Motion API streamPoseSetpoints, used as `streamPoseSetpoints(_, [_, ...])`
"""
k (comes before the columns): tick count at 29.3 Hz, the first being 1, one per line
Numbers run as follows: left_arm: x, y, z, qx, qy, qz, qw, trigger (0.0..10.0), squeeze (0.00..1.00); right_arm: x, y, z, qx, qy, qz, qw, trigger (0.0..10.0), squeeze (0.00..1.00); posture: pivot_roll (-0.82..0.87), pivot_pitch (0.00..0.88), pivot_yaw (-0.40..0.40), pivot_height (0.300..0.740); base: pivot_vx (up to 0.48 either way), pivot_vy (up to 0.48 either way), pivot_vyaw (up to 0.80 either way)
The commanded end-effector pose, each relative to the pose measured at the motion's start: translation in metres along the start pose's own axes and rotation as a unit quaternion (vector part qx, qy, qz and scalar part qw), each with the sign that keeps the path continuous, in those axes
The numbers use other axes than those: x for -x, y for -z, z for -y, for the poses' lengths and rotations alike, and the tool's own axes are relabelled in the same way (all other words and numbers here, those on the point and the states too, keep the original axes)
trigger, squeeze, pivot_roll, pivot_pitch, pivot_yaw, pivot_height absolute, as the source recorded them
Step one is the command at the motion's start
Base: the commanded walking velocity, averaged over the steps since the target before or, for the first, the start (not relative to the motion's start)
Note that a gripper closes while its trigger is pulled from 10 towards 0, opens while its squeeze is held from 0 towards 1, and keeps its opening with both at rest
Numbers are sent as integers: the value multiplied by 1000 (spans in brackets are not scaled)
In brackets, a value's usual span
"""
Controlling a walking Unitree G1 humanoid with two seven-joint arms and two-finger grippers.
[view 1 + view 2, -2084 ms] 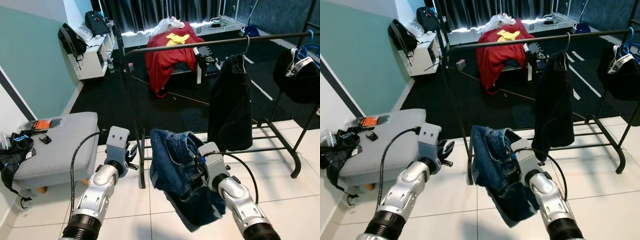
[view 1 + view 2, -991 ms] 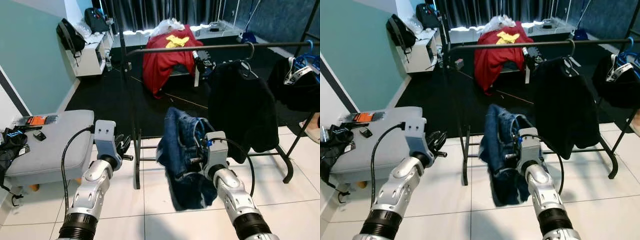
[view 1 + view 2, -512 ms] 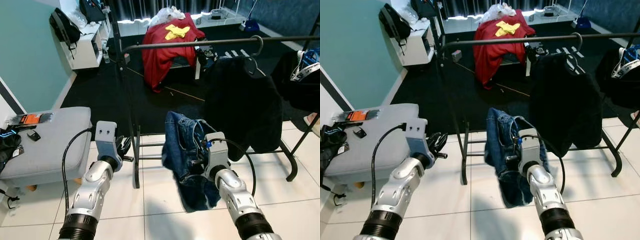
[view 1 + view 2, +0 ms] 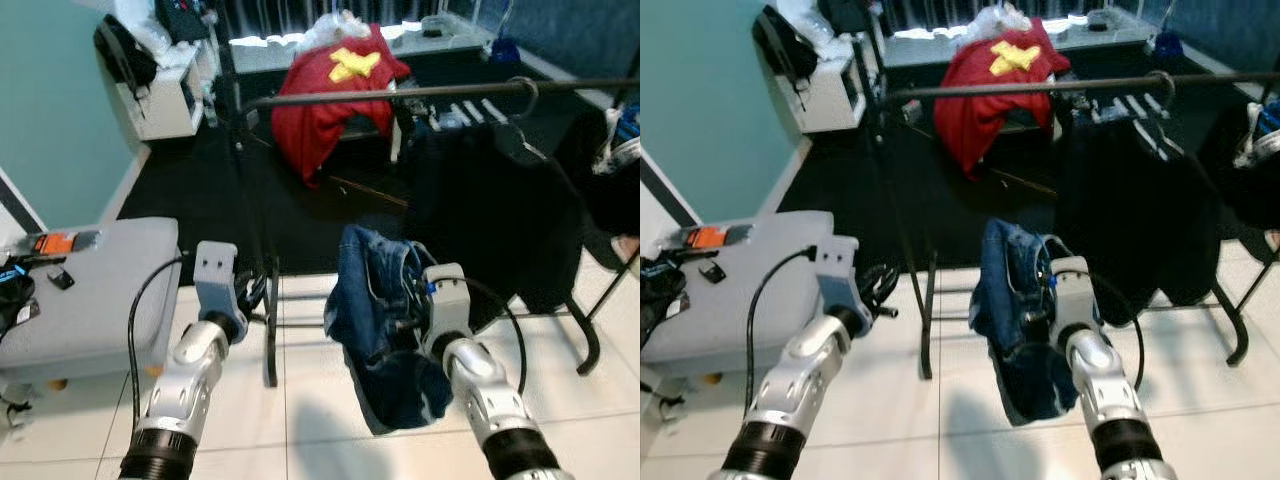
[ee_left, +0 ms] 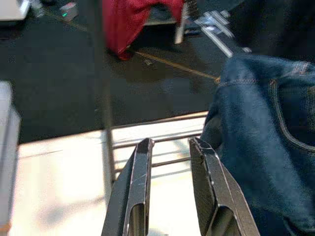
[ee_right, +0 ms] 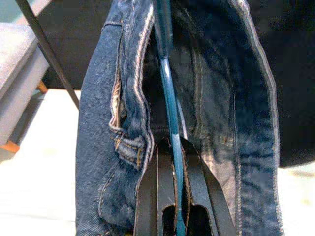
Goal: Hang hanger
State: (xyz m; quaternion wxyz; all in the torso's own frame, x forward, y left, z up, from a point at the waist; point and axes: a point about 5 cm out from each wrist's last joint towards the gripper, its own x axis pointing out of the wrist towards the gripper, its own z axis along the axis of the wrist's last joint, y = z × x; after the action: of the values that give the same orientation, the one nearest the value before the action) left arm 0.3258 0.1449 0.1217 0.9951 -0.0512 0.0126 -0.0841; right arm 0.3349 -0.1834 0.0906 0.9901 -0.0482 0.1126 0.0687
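Right gripper stays clenched on a blue hanger draped with jeans, now nearer the clothes rail and ready for lifting; left gripper hovers released at left

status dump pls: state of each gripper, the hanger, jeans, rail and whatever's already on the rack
Right gripper: shut on the blue hanger, held up short of the rail.
Blue hanger: gripped, not yet on the rail.
Jeans: draped on the hanger, hanging loose.
Left gripper: open, holding nothing.
Rail: bare along its left part.
Black garment: hung on the rail.
Red cloth: draped over furniture behind.
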Motion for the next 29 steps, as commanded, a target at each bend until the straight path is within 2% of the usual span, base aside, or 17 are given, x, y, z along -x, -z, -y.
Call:
streamPoseSetpoints(1, [1,2,0,1,0,-6,1000,10000,0,1,-6,1,0,1,17,1000,10000,0,32,37,73,740,281,0,0])
streamPoseSetpoints(17, [3,2,2,2,3,-6,1000,10000,0,1,-10,6,4,5,20,1000,10000,0,33,45,70,740,281,0,0])
streamPoseSetpoints(29, [3,2,6,-1,11,-5,1000,10000,0,1,-33,22,8,27,54,998,10000,0,27,38,67,740,312,0,0])
